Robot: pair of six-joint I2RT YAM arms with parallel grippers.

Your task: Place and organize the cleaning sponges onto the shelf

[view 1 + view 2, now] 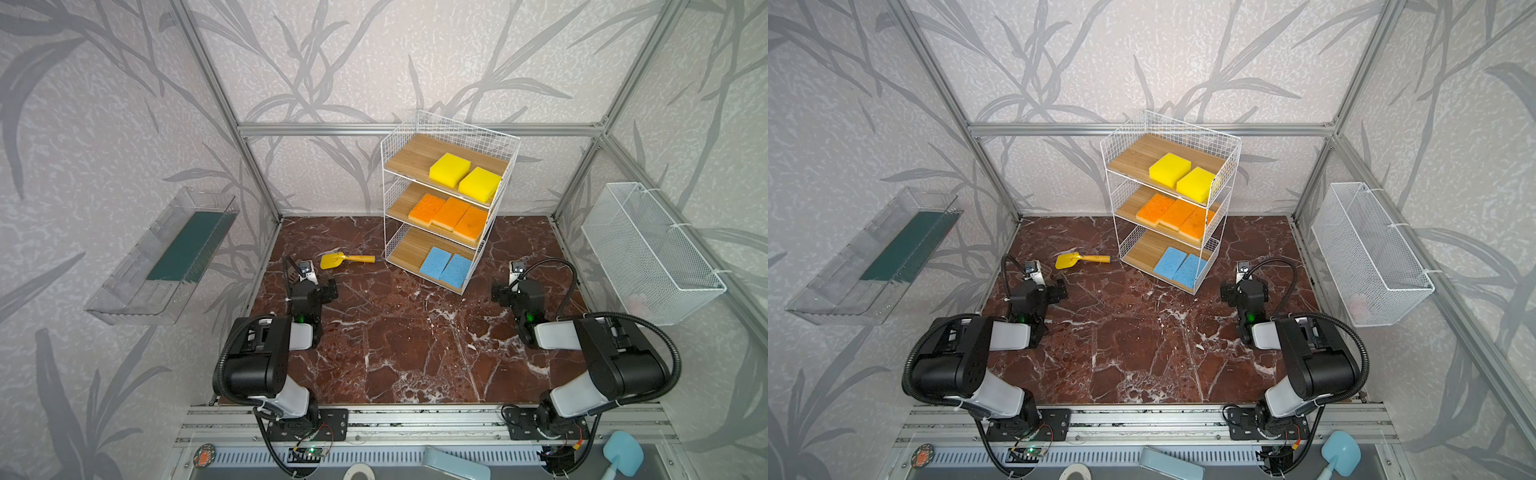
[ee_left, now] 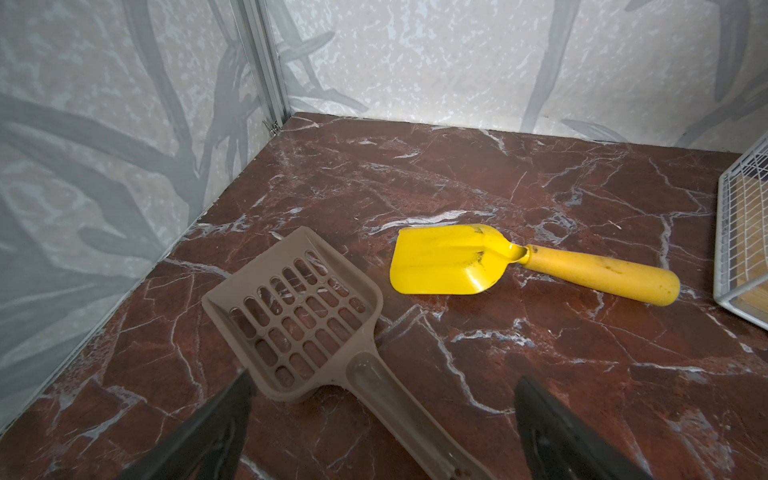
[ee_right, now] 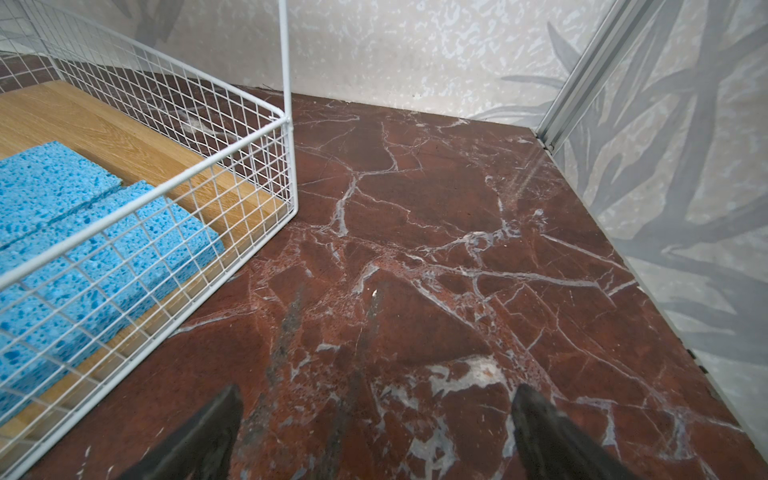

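The cleaning sponges [image 1: 451, 214] all sit on the shelf [image 1: 411, 156] (yellow ones [image 1: 449, 169] on top, orange ones [image 1: 1177, 214] in the middle, blue ones [image 3: 62, 208] lowest), ahead of both arms and nearer the right gripper [image 3: 376, 388], which gapes wide and empty, like the left gripper [image 2: 384, 378].

I see the bench [image 1: 415, 340] bare in the middle. The shelf [image 1: 411, 156] blocks its far edge; a yellow scoop [image 1: 345, 259] and a brown scoop [image 2: 299, 316] clutter its left.

A yellow scoop [image 1: 345, 259] is lying on the red-brown tabletop [image 1: 415, 353]. A brown scoop with holes [image 2: 353, 365] is lying near it. A white mesh basket [image 1: 660, 249] is hanging on the wall.
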